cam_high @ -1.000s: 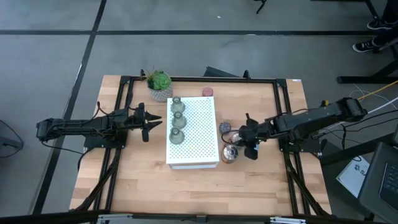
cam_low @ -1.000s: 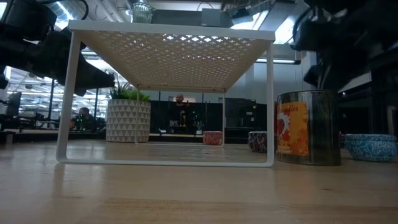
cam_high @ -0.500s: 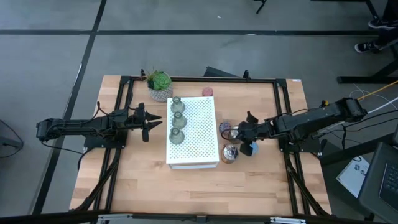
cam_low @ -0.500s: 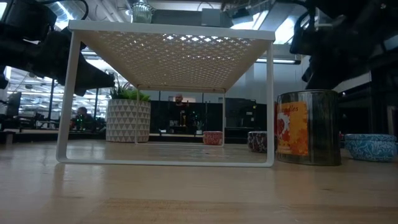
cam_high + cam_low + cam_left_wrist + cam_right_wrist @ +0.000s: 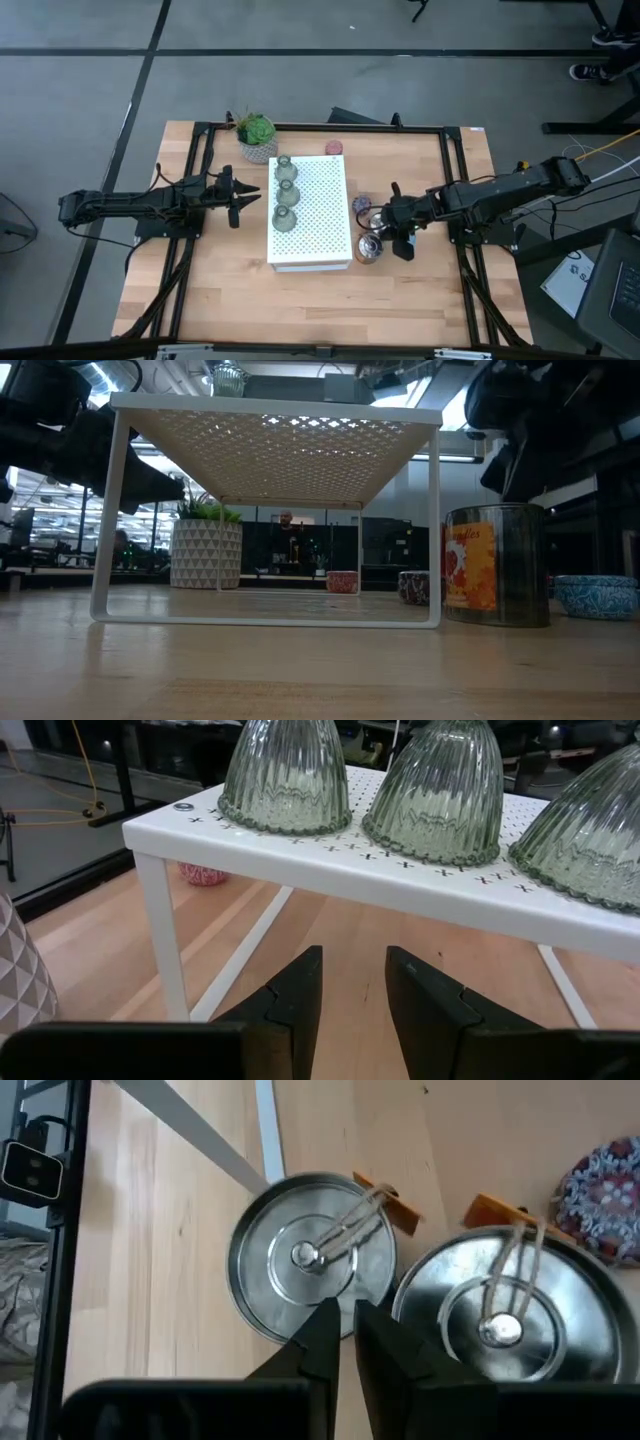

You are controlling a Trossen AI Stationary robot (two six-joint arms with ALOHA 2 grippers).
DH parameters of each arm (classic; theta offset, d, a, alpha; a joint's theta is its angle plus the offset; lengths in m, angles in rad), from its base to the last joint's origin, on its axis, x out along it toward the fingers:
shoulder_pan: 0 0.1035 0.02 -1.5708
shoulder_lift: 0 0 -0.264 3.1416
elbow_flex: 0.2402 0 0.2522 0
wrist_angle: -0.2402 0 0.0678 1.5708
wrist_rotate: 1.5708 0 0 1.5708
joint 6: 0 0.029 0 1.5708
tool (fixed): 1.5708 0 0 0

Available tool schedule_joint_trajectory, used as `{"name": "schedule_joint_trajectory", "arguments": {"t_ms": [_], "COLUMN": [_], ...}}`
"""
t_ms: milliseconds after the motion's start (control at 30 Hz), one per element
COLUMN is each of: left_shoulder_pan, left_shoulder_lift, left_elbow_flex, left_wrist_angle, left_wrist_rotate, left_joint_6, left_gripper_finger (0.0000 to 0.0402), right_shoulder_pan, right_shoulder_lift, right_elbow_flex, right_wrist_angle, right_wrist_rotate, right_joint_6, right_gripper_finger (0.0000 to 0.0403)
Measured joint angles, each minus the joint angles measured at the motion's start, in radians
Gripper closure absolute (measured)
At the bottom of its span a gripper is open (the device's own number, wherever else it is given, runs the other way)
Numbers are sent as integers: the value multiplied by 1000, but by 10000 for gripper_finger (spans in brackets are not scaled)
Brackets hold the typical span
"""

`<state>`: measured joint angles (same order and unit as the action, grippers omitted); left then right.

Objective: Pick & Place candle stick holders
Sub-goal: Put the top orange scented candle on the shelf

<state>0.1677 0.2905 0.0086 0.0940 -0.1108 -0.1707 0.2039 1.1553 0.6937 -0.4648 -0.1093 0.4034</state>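
Observation:
Three olive-green glass holders stand in a row on top of the white perforated stand. Two dark glass jars with silvery lids stand on the table right of the stand; one also shows in the low view. A purple holder, a pink one and a blue one rest on the table. My right gripper hovers shut above the jars. My left gripper is open, left of the stand.
A green plant in a white pot stands at the far left corner of the stand. Black frame rails run along the table's sides. Bare wood lies in front of the stand.
My right gripper has swayed slightly above the jars and come back to about where it was. Nothing on the table has moved.

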Motion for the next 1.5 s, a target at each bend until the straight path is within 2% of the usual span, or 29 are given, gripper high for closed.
{"name": "schedule_joint_trajectory", "arguments": {"t_ms": [300,533,767,900,1367,1500], "left_shoulder_pan": [0,0,0,0,0,0], "left_shoulder_lift": [0,0,0,0,0,0], "left_elbow_flex": [0,0,0,0,0,0], "left_wrist_angle": [0,0,0,0,0,0], "left_wrist_rotate": [0,0,0,0,0,0], "left_joint_6": [0,0,0,0,0,0], "left_gripper_finger": [294,294,294,294,294,294], "right_shoulder_pan": [1,1,1,1,25,47], "right_shoulder_lift": [0,0,0,0,-11,-21], "right_elbow_flex": [39,39,39,39,39,39], "right_wrist_angle": [-78,-146,-155,-158,-218,-221], "right_wrist_rotate": [-60,-60,-97,-158,-131,-163], "right_joint_6": [-71,-136,-215,-212,-198,-160], "right_gripper_finger": [365,365,365,365,363,362]}}
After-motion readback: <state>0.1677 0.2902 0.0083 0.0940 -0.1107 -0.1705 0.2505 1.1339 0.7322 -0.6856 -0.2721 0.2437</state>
